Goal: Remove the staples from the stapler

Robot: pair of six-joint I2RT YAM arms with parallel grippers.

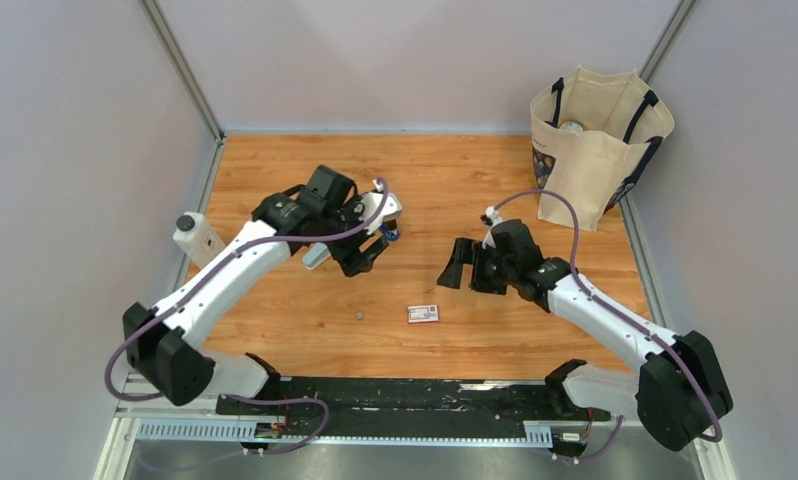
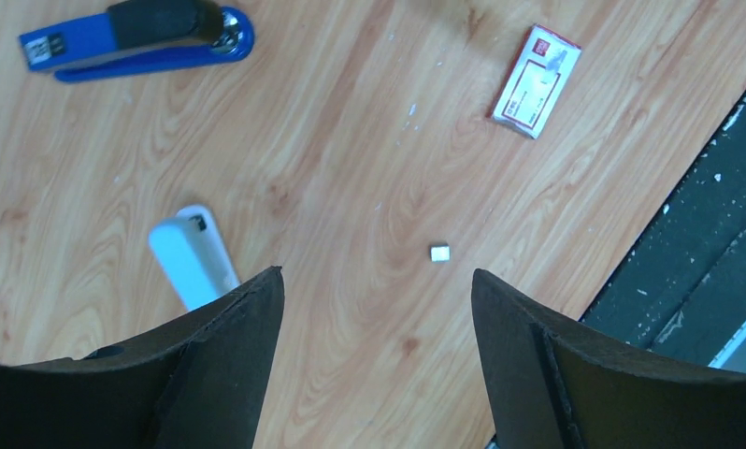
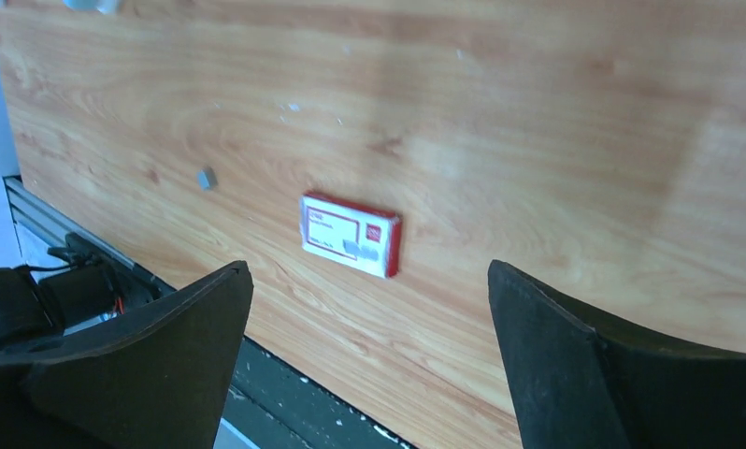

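Now both jaws stand wide open and empty; a low sweep could scatter the staples (image 2: pixel 439 252), lying at four o'clock from the stapler (image 2: pixel 131 39) in left wrist view.

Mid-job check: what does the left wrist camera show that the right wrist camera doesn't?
Left wrist only: the stapler on the table, the small pale stapler seen clearly, and the open left gripper. Right wrist only: the open, empty right gripper. Both: the red-and-white box and one small silver staple bit lying on the wood.
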